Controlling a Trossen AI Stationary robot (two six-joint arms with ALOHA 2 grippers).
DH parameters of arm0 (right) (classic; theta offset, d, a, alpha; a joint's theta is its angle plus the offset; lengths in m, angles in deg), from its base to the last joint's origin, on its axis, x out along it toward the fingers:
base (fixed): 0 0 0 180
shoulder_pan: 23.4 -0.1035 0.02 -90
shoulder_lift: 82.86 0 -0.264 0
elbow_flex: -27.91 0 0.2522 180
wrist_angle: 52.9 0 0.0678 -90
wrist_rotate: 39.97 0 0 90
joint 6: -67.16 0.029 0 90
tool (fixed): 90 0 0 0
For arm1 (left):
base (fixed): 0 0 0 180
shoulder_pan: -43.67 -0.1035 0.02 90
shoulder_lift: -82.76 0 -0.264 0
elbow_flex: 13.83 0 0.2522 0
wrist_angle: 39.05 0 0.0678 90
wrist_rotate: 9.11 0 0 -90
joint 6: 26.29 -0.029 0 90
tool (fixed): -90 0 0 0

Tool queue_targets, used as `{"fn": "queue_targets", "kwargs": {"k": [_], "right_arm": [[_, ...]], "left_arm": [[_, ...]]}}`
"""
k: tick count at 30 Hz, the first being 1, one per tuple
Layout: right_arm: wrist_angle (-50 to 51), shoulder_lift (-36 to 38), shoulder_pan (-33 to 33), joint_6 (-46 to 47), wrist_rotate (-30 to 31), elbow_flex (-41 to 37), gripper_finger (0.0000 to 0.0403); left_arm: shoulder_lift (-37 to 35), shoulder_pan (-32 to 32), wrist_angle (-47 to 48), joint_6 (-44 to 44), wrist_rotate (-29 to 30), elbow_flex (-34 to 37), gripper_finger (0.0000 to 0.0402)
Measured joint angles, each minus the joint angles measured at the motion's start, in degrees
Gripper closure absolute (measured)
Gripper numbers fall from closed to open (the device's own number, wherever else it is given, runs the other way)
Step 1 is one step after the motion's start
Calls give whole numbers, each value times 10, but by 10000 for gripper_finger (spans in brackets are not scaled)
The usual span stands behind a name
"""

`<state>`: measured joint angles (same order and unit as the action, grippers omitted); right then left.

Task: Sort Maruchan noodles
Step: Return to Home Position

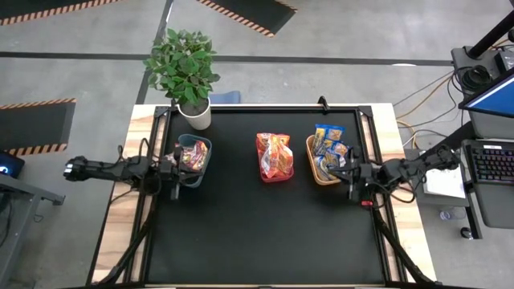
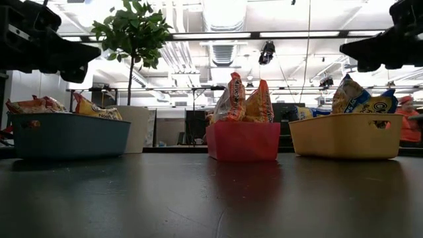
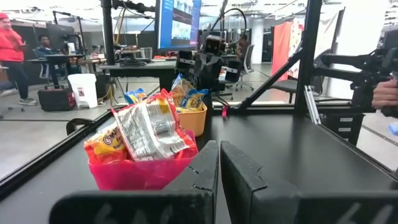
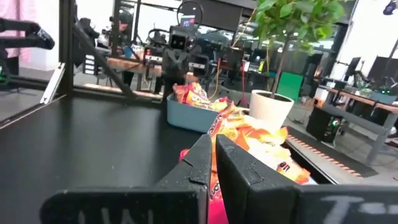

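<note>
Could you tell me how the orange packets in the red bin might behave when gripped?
The orange packets look crinkly and thin, so probably light and floppy at the edges. Standing tall in the red bin, they may topple if nudged.

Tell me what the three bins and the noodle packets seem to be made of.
The teal bin, red bin and tan bin: likely moulded plastic, smooth matte walls with rounded rims. The noodle packets: thin glossy plastic film, crinkled, one with a silvery back catching the light.
</note>
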<state>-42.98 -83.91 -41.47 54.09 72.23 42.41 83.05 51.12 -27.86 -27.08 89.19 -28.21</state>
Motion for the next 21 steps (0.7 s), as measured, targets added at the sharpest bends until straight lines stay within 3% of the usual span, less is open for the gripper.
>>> {"fn": "queue_targets", "kwargs": {"k": [21], "right_arm": [[-7, -2, 0, 45, 19, 0, 390]], "left_arm": [[12, 0, 1, -1, 2, -4, 401]]}}
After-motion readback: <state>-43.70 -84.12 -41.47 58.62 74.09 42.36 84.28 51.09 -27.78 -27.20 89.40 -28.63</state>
